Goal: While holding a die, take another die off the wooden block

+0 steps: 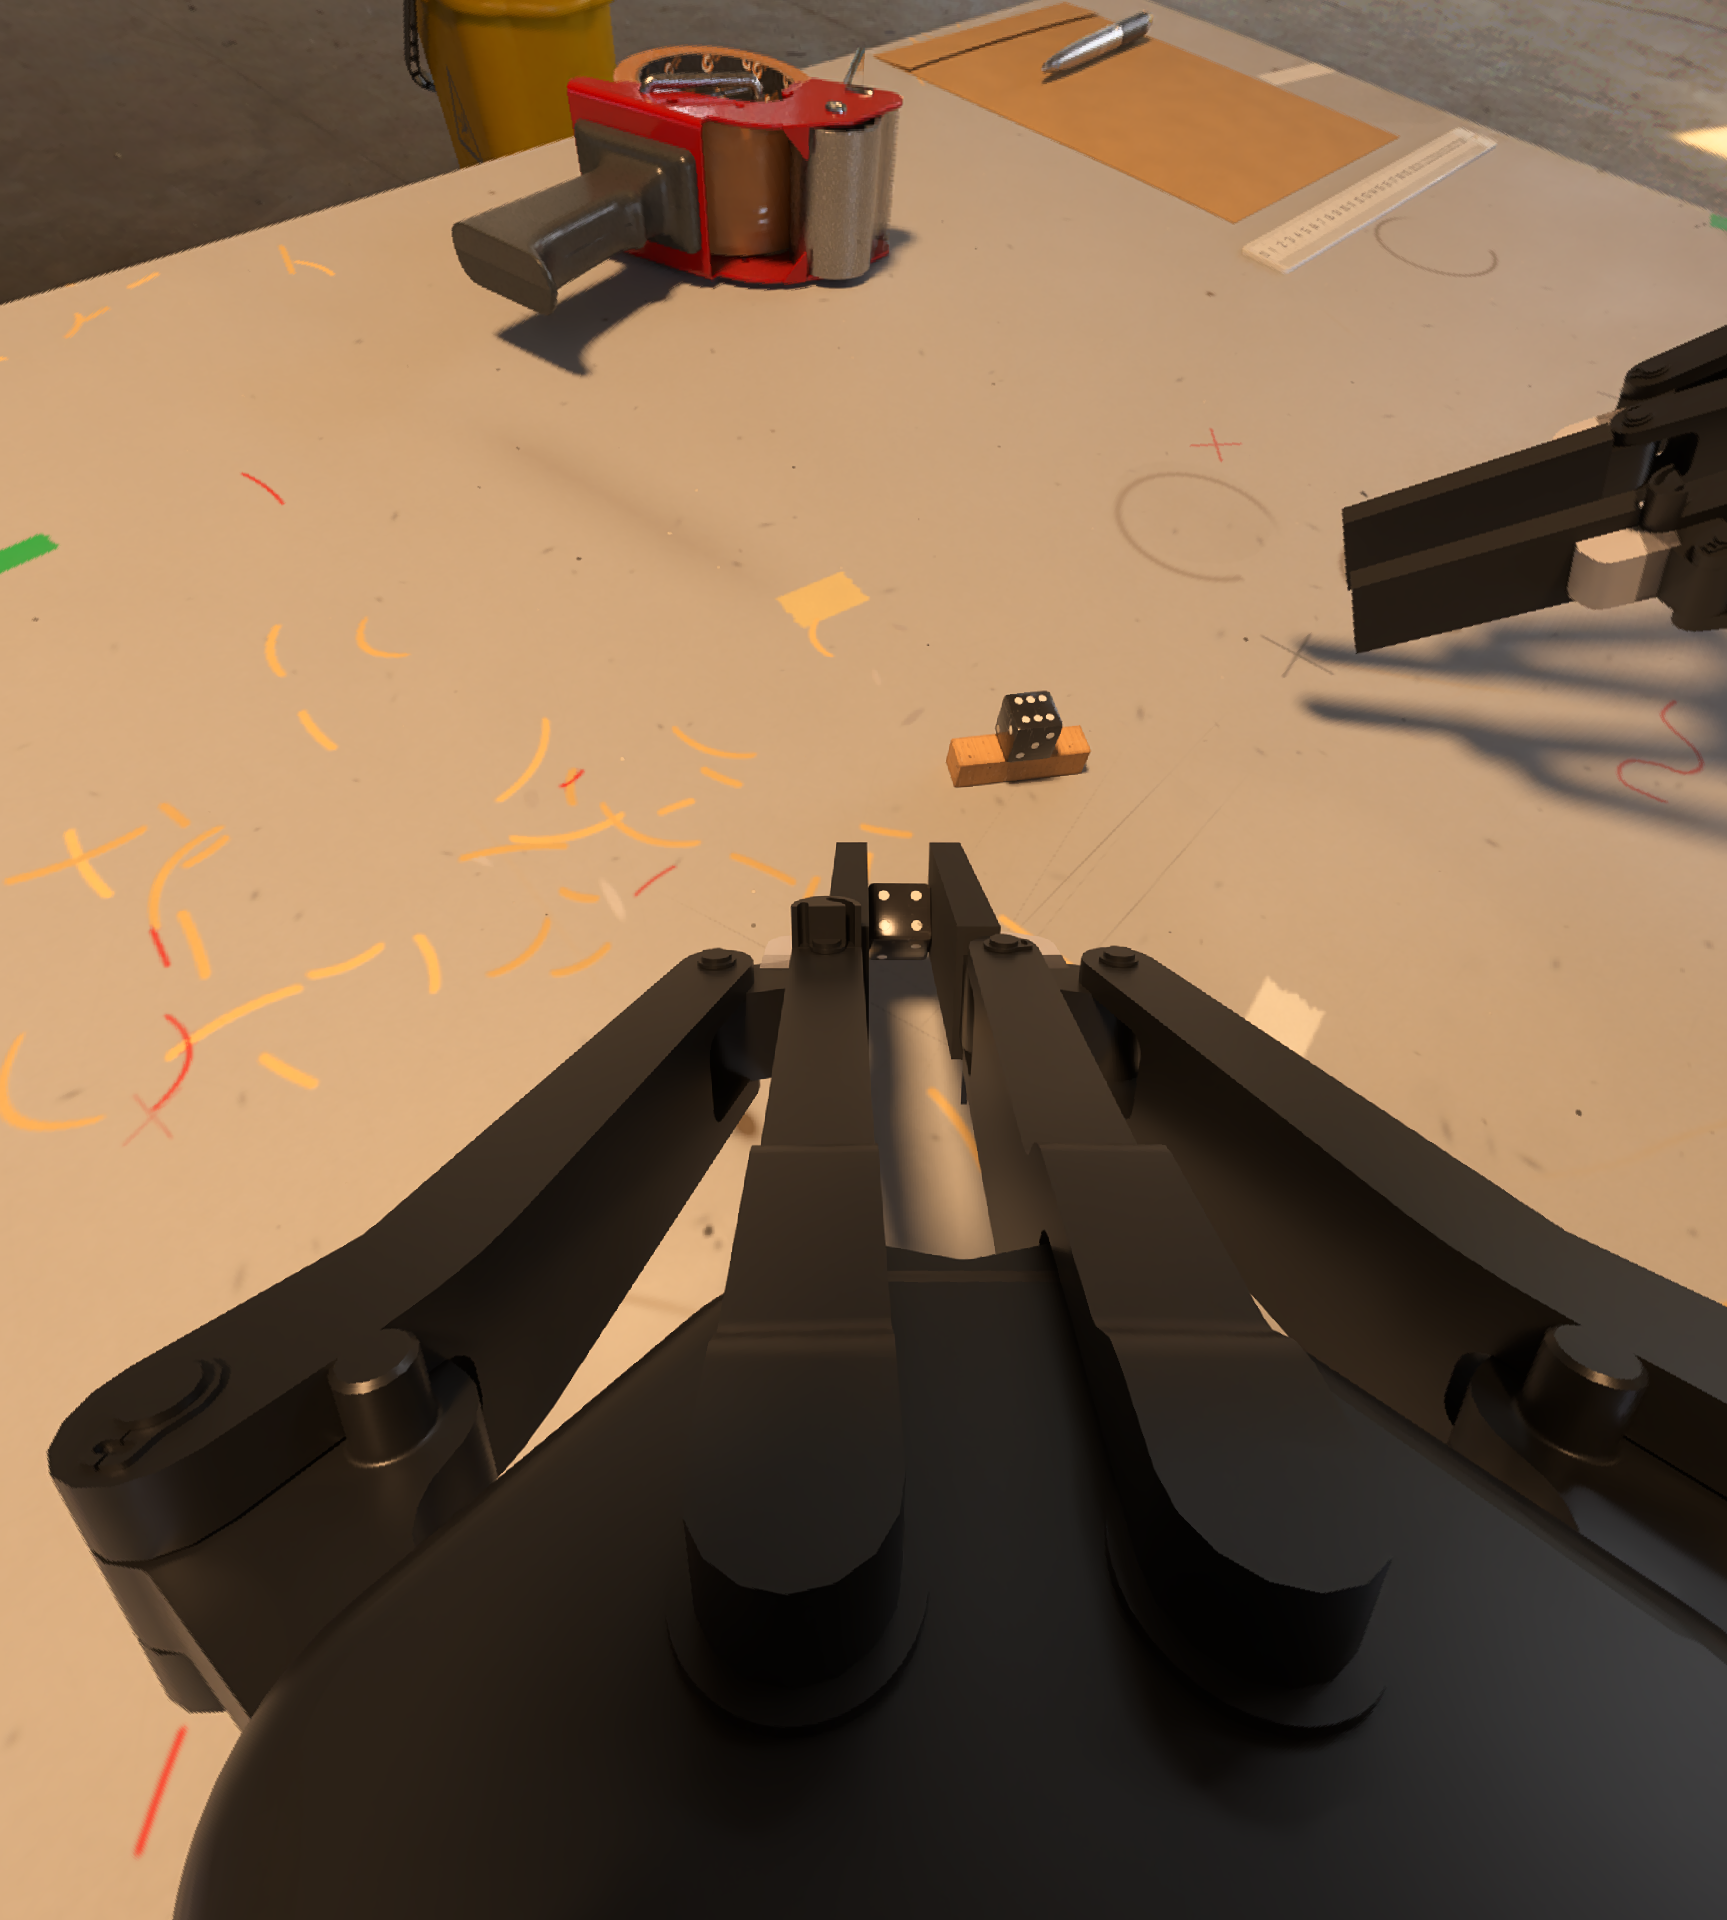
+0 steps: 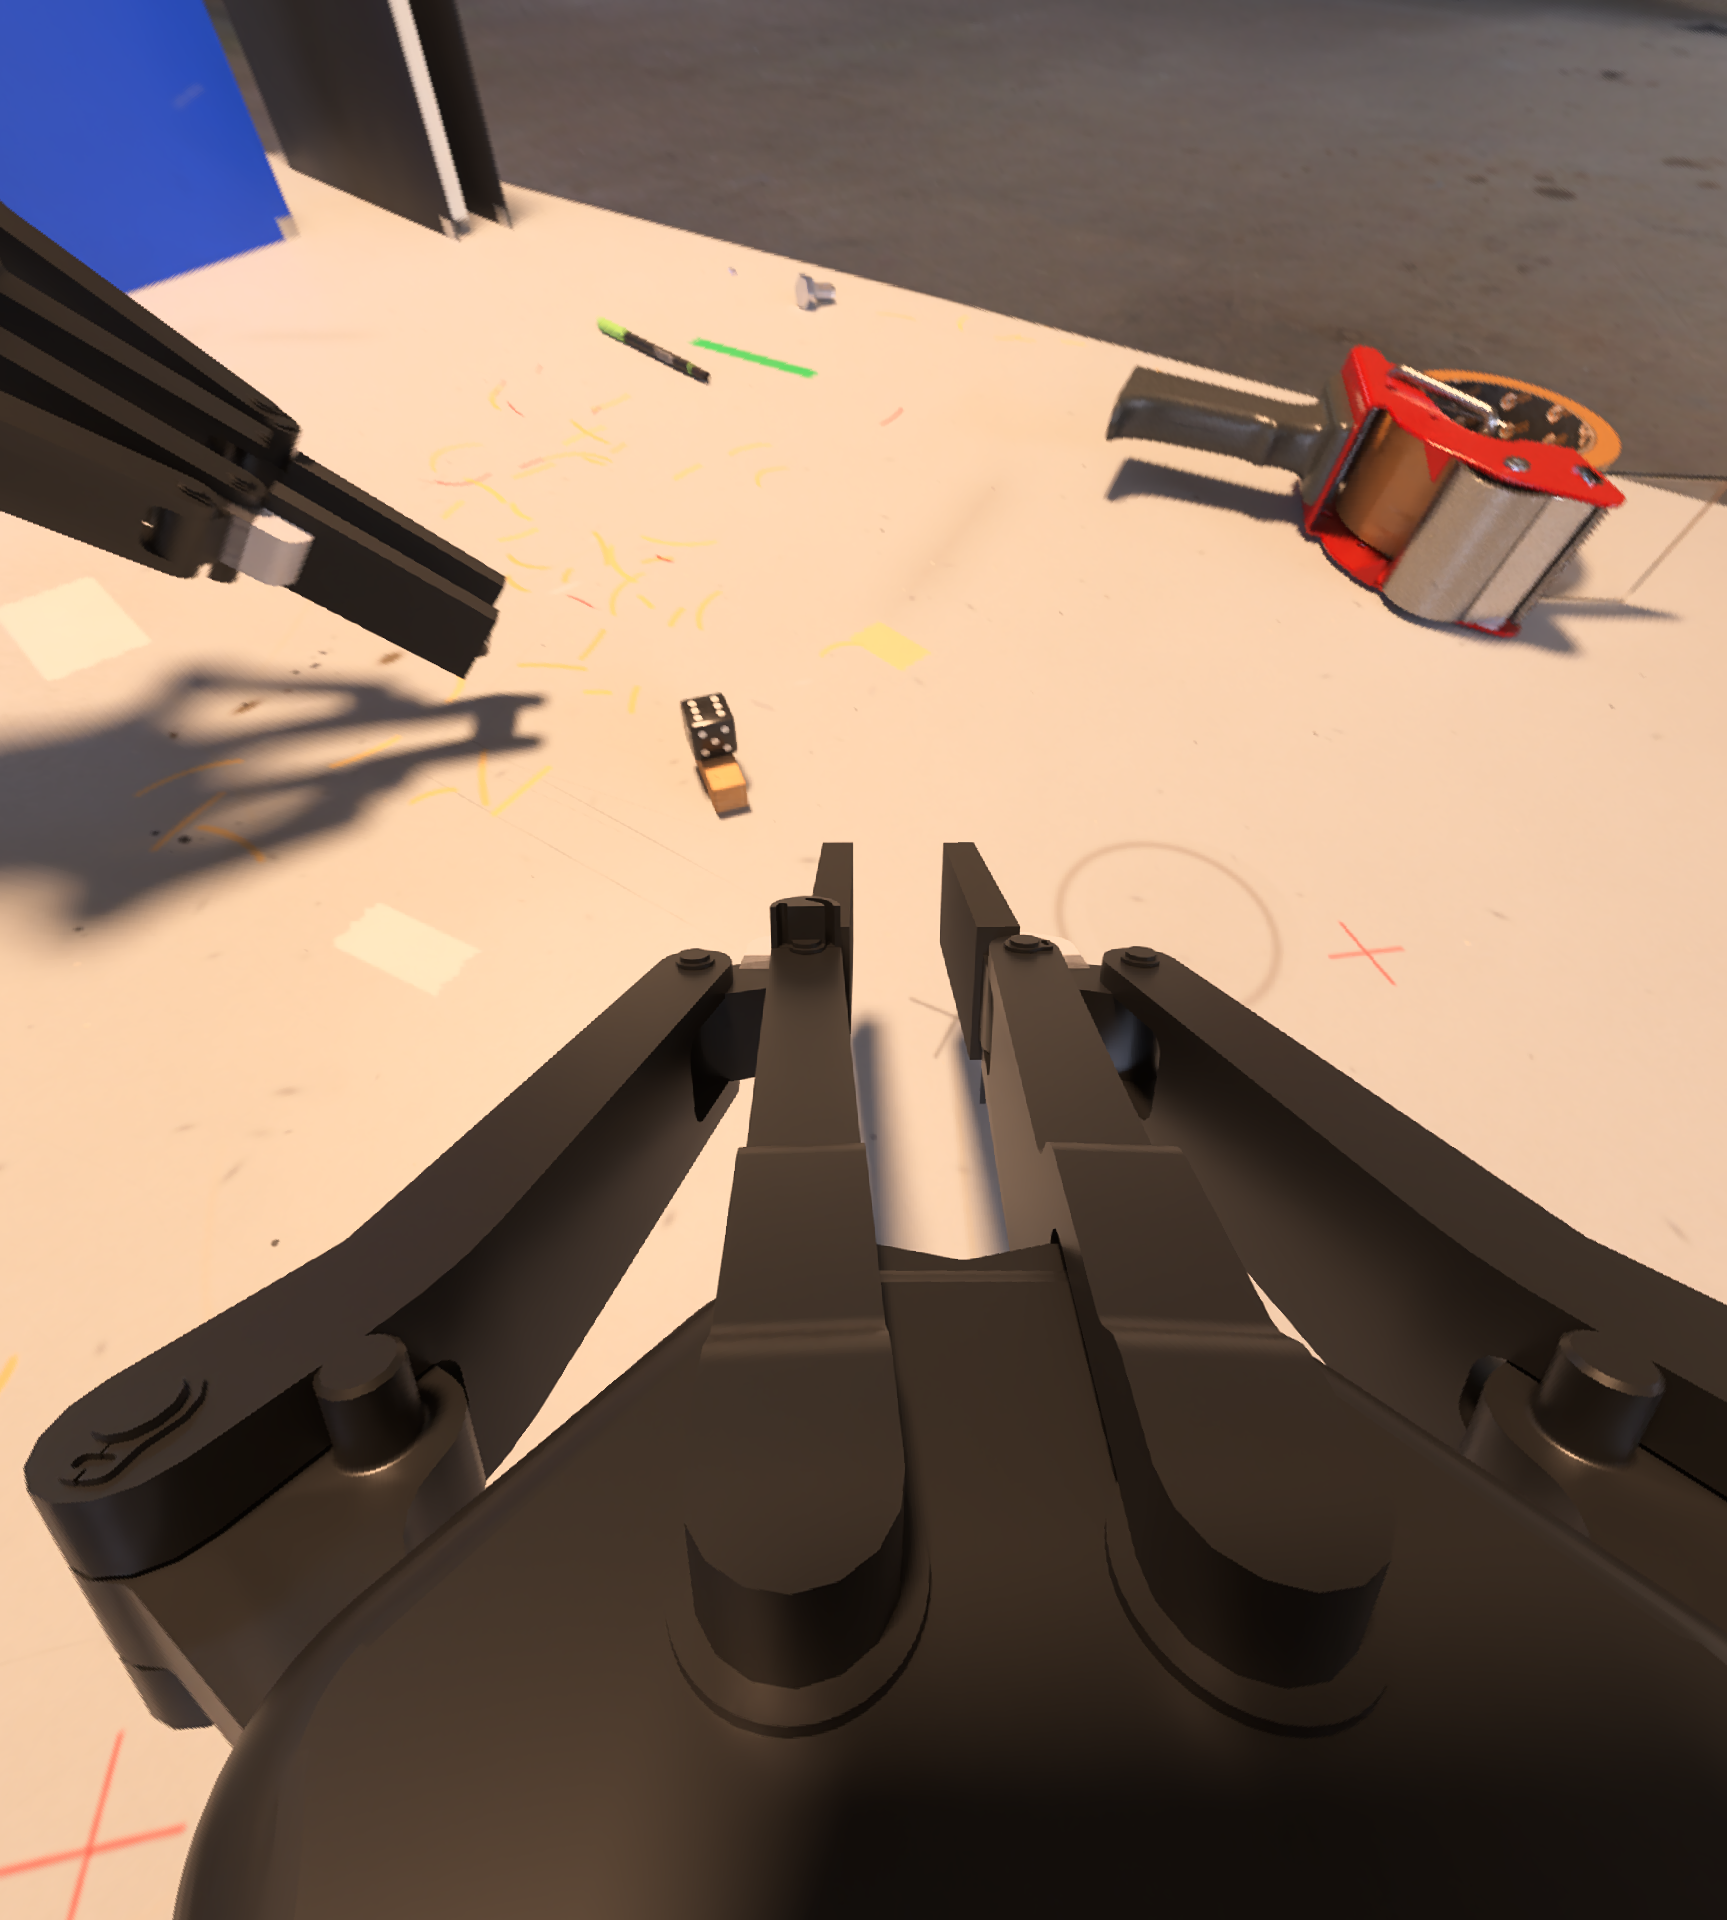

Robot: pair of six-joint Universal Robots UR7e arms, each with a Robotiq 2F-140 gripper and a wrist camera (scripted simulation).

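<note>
A black die (image 1: 1027, 724) stands on the middle of a small wooden block (image 1: 1015, 761) on the table; both also show in the right wrist view, the die (image 2: 708, 724) and the block (image 2: 726, 788). My left gripper (image 1: 898, 862) is shut on a second black die (image 1: 898, 914), held just short and left of the block. It shows in the right wrist view (image 2: 480, 623) left of the block. My right gripper (image 2: 897, 852) is narrowly open and empty, a short way in front of the block's end. It shows in the left wrist view (image 1: 1358, 582), right of the block.
A red tape dispenser (image 1: 734, 177) (image 2: 1441, 488) lies farther back. A brown sheet (image 1: 1150, 125) with a pen (image 1: 1098, 42), and a ruler (image 1: 1368, 197), lie at the far edge. A marker (image 2: 651, 351), a bolt (image 2: 812, 291) and a blue panel (image 2: 80, 125) are beyond.
</note>
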